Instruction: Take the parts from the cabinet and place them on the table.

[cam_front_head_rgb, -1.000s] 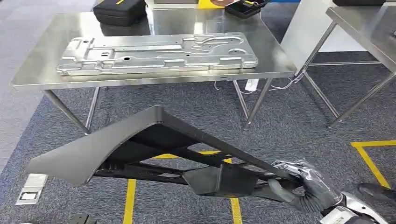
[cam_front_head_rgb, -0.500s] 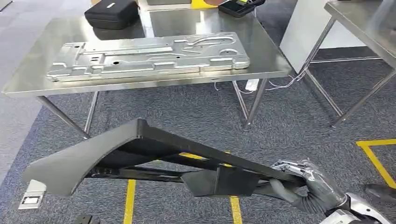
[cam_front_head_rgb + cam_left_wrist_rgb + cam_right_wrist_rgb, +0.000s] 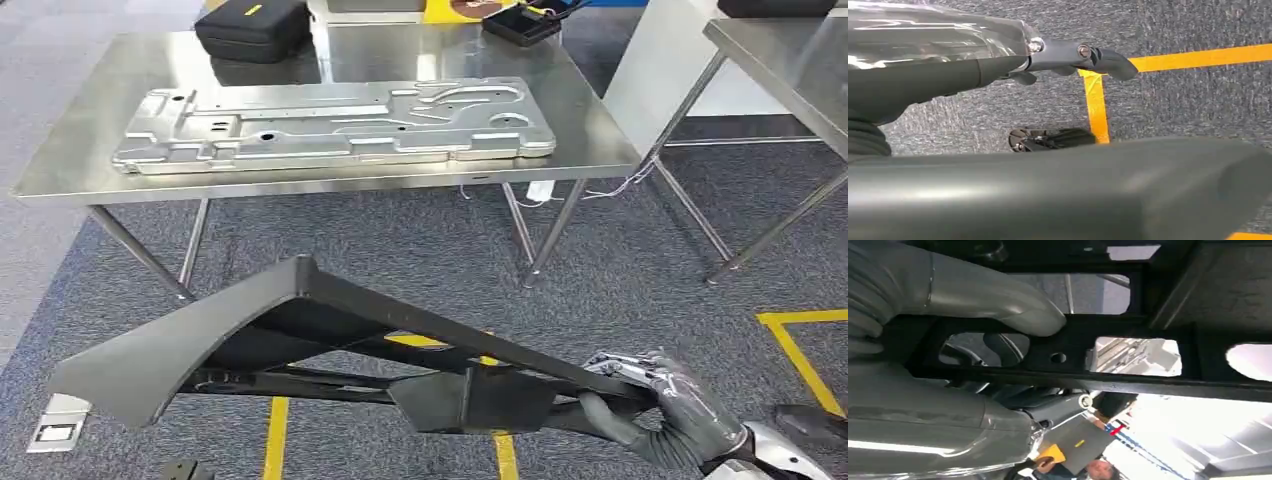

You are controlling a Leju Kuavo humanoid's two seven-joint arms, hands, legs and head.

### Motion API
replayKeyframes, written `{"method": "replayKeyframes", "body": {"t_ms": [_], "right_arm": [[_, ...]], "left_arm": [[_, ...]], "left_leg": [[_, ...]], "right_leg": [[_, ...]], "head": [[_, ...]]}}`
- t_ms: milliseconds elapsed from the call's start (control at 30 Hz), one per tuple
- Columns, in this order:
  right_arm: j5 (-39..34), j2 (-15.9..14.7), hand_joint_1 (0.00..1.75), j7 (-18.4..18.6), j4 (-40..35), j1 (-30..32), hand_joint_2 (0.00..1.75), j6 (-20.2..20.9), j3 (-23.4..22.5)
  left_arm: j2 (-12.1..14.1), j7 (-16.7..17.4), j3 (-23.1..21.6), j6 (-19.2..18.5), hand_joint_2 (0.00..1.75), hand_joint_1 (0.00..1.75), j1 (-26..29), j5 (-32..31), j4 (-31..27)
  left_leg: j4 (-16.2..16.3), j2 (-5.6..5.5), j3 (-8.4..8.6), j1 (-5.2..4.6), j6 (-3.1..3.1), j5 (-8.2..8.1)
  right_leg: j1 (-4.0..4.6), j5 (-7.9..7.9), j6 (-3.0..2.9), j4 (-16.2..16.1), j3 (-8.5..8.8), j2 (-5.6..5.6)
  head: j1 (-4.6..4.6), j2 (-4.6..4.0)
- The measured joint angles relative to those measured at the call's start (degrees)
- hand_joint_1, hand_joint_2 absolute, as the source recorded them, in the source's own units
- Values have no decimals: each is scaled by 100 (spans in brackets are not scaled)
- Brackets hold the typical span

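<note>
A large dark grey plastic part (image 3: 300,320), a long triangular frame with a broad curved panel, hangs over the carpet in front of the steel table (image 3: 80,180). My right hand (image 3: 670,405) grips its narrow right end. In the right wrist view the thumb (image 3: 998,305) presses on a black bar of the part (image 3: 1148,355). My left hand (image 3: 998,60) has a finger stretched straight out above the floor, with the part's broad surface (image 3: 1048,190) alongside it. Whether that hand bears on the part is hidden.
On the table lies a long stamped metal panel (image 3: 330,125), with a black case (image 3: 250,28) behind it. A second steel table (image 3: 790,60) stands at the right. Yellow floor tape (image 3: 275,440) and a floor socket (image 3: 55,425) lie below the part. A person (image 3: 1098,467) is nearby.
The whole picture has shifted a little, so the camera moved. The part stays in my right hand and sits slightly lower in view.
</note>
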Motion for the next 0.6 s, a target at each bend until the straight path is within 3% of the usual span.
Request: {"method": "replayKeyframes", "body": {"t_ms": [67,100,133,167,233,300,333,400,433,467,500,533,600], "right_arm": [[-20,-20,175,-28,-2,1,175,19,-4],[-26,-31,175,-44,-2,0,175,50,-9],[-31,-33,175,-48,9,-6,175,68,-9],[-42,-39,175,-52,0,-7,175,81,-15],[-50,-42,175,-55,0,8,175,105,-28],[-59,-42,175,-57,-7,2,175,111,-42],[-65,-42,175,-61,-9,-9,175,116,-42],[-76,-42,175,-70,-9,-23,175,135,-42],[-81,-41,175,-70,-7,-27,175,153,-39],[-87,-39,175,-70,-7,-26,175,168,-39],[-90,-39,175,-70,-7,-28,175,183,-39],[-94,-39,175,-72,-7,-31,175,190,-39],[-101,-39,175,-76,-7,-45,175,205,-42]], "left_arm": [[-2,4,0,0,175,0,0,-2,0],[-2,4,0,2,175,0,-1,-9,0],[0,4,0,2,175,0,-11,-9,0],[0,7,0,2,175,0,-19,-9,0],[0,7,0,2,175,0,-22,-9,0],[2,4,0,2,175,0,-37,-9,0],[-2,2,-2,2,175,0,-47,-11,0],[-2,2,-2,2,175,0,-45,-11,0],[-2,2,0,2,175,0,-34,-11,0],[-2,4,0,2,175,0,-25,-11,0],[-2,4,0,2,175,0,-18,-11,0],[-2,4,0,2,175,0,-18,-9,0],[-2,4,0,2,175,0,-19,-11,0]], "left_leg": [[2,-2,94,17,-40,-64],[7,-3,143,19,-70,-104],[23,-8,139,-27,-107,-131],[41,-9,115,-24,-131,-140],[10,-6,135,-13,-142,-140],[56,-8,150,-8,-195,-221],[270,-8,56,-5,-227,-334],[1183,-8,-432,17,-273,-720],[1588,-8,-674,16,-279,-833],[1791,-9,-828,16,-276,-814],[1717,-9,-845,12,-256,-650],[1413,-9,-753,7,-219,-371],[442,-19,-413,-41,-83,272]], "right_leg": [[-14,553,33,-828,359,-4],[-21,720,35,-1248,527,-15],[9,645,24,-1277,571,-17],[4,598,-65,-1343,593,3],[29,577,-121,-1345,580,18],[-15,575,-180,-1377,619,10],[-20,552,-220,-1377,637,1],[-14,517,-264,-1376,663,-9],[-11,501,-272,-1375,675,-8],[-7,482,-275,-1375,701,-3],[-2,455,-274,-1375,743,4],[7,421,-275,-1375,798,10],[27,343,-262,-1382,925,14]], "head": [[0,0],[2,0],[0,0],[2,0],[2,0],[0,0],[0,0],[0,0],[0,0],[0,0],[0,0],[0,0],[0,0]]}}
